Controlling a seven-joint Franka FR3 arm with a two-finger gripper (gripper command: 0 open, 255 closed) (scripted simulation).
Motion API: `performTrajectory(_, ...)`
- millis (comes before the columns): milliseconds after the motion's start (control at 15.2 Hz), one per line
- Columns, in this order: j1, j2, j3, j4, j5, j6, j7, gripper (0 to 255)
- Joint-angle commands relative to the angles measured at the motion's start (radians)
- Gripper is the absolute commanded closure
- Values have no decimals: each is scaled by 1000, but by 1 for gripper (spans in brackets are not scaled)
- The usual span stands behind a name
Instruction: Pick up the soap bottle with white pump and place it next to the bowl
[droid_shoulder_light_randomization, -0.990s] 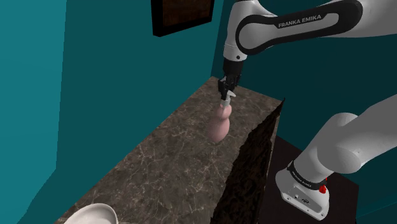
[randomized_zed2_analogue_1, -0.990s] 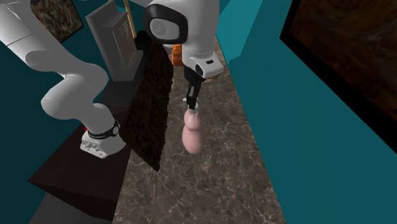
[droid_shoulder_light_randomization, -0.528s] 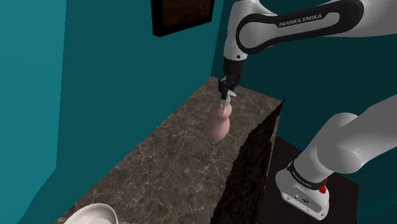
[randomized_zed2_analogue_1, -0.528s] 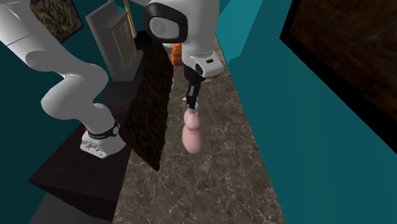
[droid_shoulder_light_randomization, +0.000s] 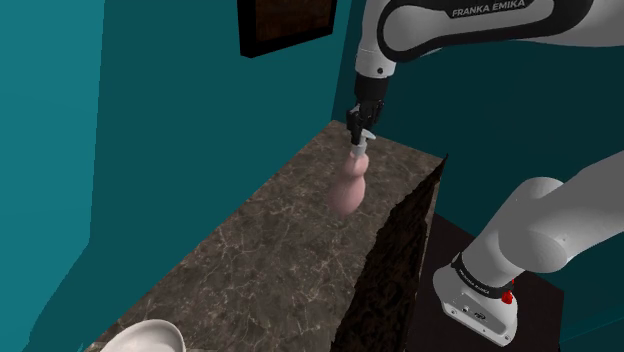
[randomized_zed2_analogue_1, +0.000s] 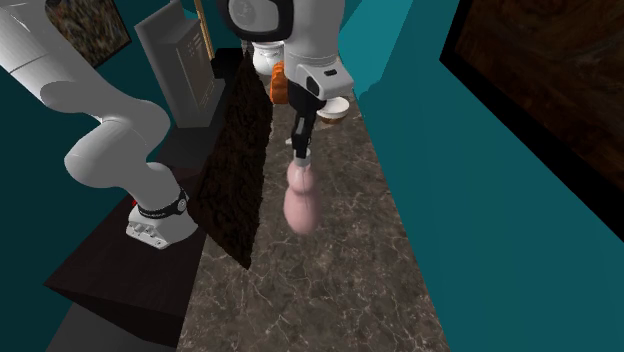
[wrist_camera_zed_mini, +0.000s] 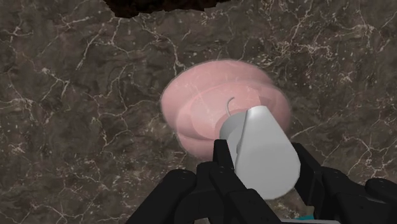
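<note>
- Down at the shoulder view's lower left, the bowl (droid_shoulder_light_randomization: 140, 338) sits on the near end of the counter (droid_shoulder_light_randomization: 250, 260), well apart from the bottle (droid_shoulder_light_randomization: 347, 190).
- Up on the teal wall (droid_shoulder_light_randomization: 170, 120), a dark-framed picture (droid_shoulder_light_randomization: 285, 22) hangs above the counter's far end.
- The pink bottle is upright over the far part of the counter, near the edge on the shoulder view's right. I cannot tell whether its base touches the veined brown top.
- The gripper (droid_shoulder_light_randomization: 360, 136) points straight down at it, jaws narrow and clamped on the white pump (wrist_camera_zed_mini: 264, 153). In the wrist view a black finger (wrist_camera_zed_mini: 222, 162) presses each side of the pump head.
- At the lower right, the white arm (droid_shoulder_light_randomization: 480, 25) rises from the dark stand (droid_shoulder_light_randomization: 545, 300) beside the counter.
</note>
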Motion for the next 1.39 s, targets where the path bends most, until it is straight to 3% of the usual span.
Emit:
performTrajectory(0, 1, -2, 1, 25, 0, -27, 3, 255)
performTrajectory(1320, -2, 13, -5, 309, -5, -295, 16, 255)
